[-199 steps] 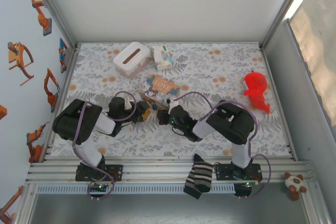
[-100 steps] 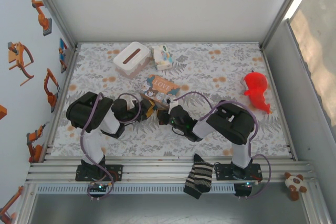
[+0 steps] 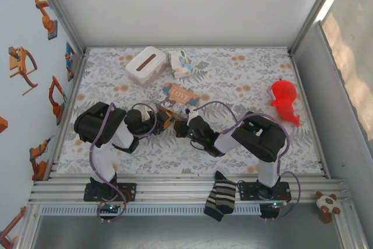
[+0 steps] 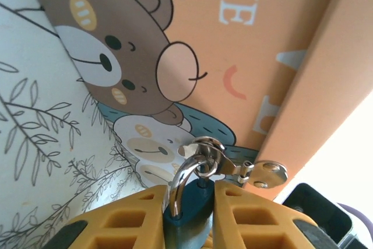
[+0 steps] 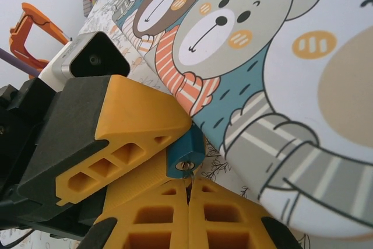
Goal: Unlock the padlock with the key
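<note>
Overhead: leaf-print table (image 3: 250, 80), white walls (image 3: 175, 4) (robot stickers (image 3: 23, 65) left); left jaws clamp padlock (image 4: 185, 217), right jaws closed.

Two chunky black arms, left arm (image 3: 99, 126) and right arm (image 3: 262, 137), each with a white tube lower down. Thin purple cables (image 3: 211, 104) along both. Flat black bases (image 3: 108, 191) with tiny lights. Yellow-orange fingers (image 4: 131, 220) on the left gripper (image 4: 189, 188), full of triangle holes. Same on the right gripper (image 5: 188, 189). Small grey-white camera box (image 5: 87, 56) on black casing.
</note>
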Controlling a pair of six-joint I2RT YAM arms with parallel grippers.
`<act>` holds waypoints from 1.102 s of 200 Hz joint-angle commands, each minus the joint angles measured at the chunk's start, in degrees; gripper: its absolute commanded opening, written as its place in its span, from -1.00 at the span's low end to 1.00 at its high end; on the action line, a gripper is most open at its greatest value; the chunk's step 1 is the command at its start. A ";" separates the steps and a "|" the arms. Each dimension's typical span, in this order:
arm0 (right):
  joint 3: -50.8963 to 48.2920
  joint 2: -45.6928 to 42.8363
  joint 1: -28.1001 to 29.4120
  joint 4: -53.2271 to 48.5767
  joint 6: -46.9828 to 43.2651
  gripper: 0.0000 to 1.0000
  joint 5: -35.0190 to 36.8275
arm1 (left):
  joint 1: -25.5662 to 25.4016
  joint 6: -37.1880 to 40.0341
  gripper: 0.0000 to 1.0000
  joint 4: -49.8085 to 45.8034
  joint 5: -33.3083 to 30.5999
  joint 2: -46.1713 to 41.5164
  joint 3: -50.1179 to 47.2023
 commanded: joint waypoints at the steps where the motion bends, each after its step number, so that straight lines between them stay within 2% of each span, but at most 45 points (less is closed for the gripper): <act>1: 1.17 -2.88 0.54 1.64 1.08 -0.96 0.36 | -0.32 -0.33 -0.63 0.82 -0.51 -0.68 0.42; 43: -0.65 -4.56 0.47 1.47 0.81 -0.61 2.21 | -0.27 -0.03 -0.79 0.21 -0.86 -2.18 -0.23; 81: -3.80 -11.62 0.54 -3.73 -4.50 -0.39 5.64 | -0.24 1.07 -0.86 -3.69 -1.21 -5.54 -0.14; 108: -3.68 -19.86 0.53 -14.55 -14.91 -0.28 6.91 | -0.33 1.16 -0.92 -9.18 -1.92 -8.94 0.32; 131: -0.80 -26.84 0.81 -25.89 -28.50 -0.26 6.65 | -0.42 1.80 -0.96 -15.85 -2.44 -12.78 1.40; 160: 3.06 -33.59 2.64 -38.65 -46.17 -0.20 9.97 | -0.77 4.59 -1.00 -28.11 -3.24 -18.53 4.23; 189: 2.75 -39.57 3.43 -42.69 -57.37 -0.07 11.73 | -1.18 8.94 -1.00 -42.70 -4.87 -23.94 7.90; 220: 2.07 -43.27 5.20 -45.82 -69.73 -0.11 14.28 | -1.89 13.60 -1.00 -54.63 -6.99 -28.27 11.55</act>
